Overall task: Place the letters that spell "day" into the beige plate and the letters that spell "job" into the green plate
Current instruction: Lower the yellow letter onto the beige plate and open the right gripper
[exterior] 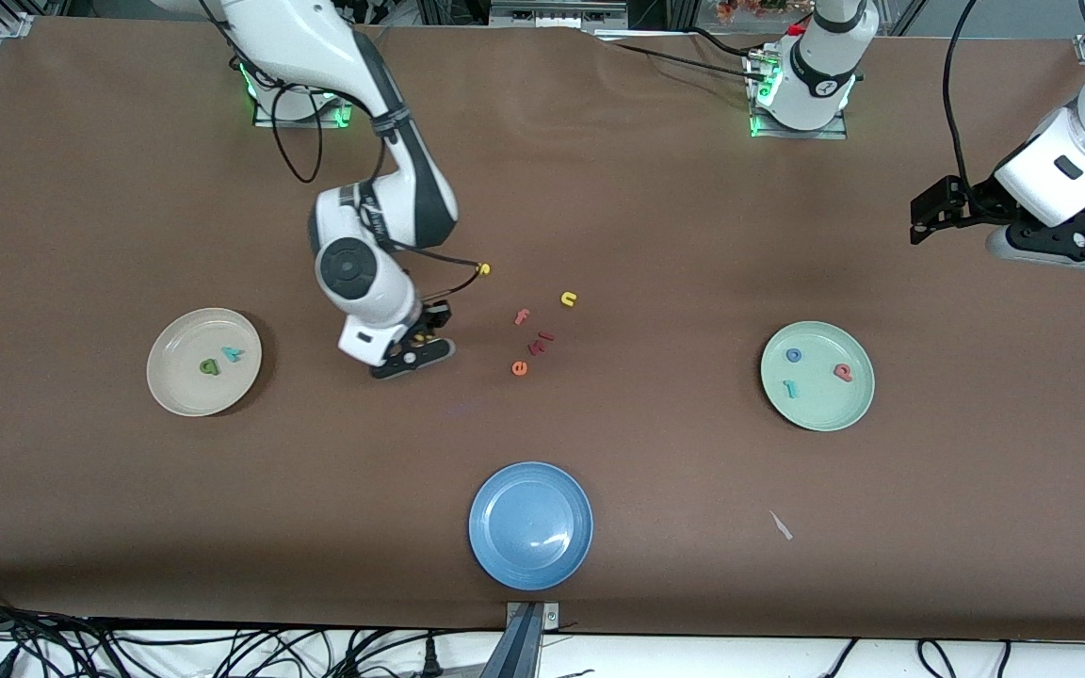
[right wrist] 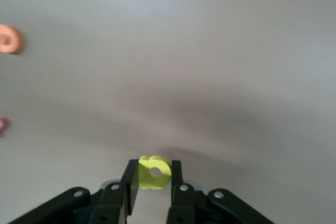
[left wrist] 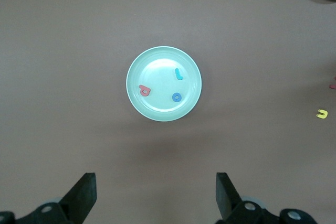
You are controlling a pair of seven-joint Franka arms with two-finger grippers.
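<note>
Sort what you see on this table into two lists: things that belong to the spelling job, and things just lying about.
Belong to the job:
- beige plate, holding the green d and teal y
- green plate, holding j, o, b
- yellow a, gripped in the right pincer

Lying about:
- blue plate
- loose f, e, n

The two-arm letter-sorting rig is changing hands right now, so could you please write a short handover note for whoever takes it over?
Right pincer: shut on the small yellow toy letter a, low over the bare table between the round cream-beige plate and the loose letters mid-table.
Left pincer: open, holding nothing, waiting up over the left arm's end of the table.
Done: green d and teal y lie in the beige plate; teal j, blue o and salmon-red b lie in the round pale mint-green plate.
Left: put the a in the beige plate.
</note>
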